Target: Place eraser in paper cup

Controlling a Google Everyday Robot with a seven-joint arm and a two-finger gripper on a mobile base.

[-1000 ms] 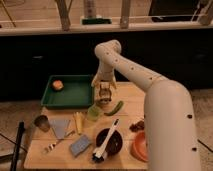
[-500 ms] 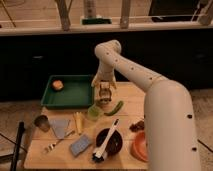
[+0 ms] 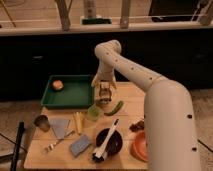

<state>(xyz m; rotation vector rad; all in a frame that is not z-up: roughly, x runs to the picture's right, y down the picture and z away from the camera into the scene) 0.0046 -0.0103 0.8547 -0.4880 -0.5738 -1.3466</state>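
The paper cup [image 3: 93,111] is small, pale lime-green and stands upright near the middle of the wooden table [image 3: 125,95]. My gripper [image 3: 104,98] hangs from the white arm just above and slightly behind the cup, pointing down. I cannot make out the eraser; it may be hidden at the gripper.
A green tray [image 3: 75,97] holding an orange item [image 3: 58,85] sits at the back left. A grey cup [image 3: 42,122], grey cloth [image 3: 61,127], yellow piece [image 3: 78,122], fork [image 3: 54,145] and blue sponge [image 3: 80,145] lie front left. A green pod [image 3: 115,108], dark bowl with brush [image 3: 108,142] and orange plate [image 3: 139,146] lie right.
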